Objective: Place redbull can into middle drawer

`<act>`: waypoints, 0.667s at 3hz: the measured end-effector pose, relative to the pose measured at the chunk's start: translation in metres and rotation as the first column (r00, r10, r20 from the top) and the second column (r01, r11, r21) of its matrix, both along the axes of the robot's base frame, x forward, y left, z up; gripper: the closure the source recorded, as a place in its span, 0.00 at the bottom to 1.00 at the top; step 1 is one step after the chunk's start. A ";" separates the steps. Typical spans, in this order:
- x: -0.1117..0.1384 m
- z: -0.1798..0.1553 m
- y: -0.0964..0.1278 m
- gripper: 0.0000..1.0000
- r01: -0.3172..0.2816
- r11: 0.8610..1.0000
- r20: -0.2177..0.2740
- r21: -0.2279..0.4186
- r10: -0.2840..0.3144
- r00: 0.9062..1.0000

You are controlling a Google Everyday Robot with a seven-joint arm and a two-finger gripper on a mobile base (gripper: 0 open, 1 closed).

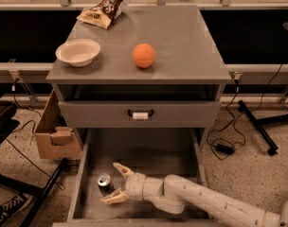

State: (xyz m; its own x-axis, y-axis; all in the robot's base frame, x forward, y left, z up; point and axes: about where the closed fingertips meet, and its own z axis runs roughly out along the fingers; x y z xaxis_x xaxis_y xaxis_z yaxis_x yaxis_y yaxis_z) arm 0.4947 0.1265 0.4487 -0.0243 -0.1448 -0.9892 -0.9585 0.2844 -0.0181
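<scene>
The redbull can (104, 179) stands upright on the floor of the pulled-out middle drawer (148, 150), near its front left corner; I see its silver top from above. My gripper (114, 184) is inside the drawer just right of the can. Its two cream fingers are spread wide, one behind the can (119, 168) and one in front (113, 200), neither clearly touching it. My white arm (205, 205) reaches in from the lower right over the drawer's front.
On the cabinet top (182, 41) are a white bowl (78, 52), an orange ball (144, 55) and a brown crisp bag (106, 6). A closed drawer front with a black handle (140, 113) sits above. A cardboard box (54, 134) stands at the left; cables lie at the right.
</scene>
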 end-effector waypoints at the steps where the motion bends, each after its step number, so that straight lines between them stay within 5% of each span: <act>1: -0.001 0.003 0.000 0.00 0.000 1.000 0.004 0.009 0.000 1.000; 2: -0.008 0.022 -0.016 0.00 0.011 0.999 0.008 0.036 -0.012 1.000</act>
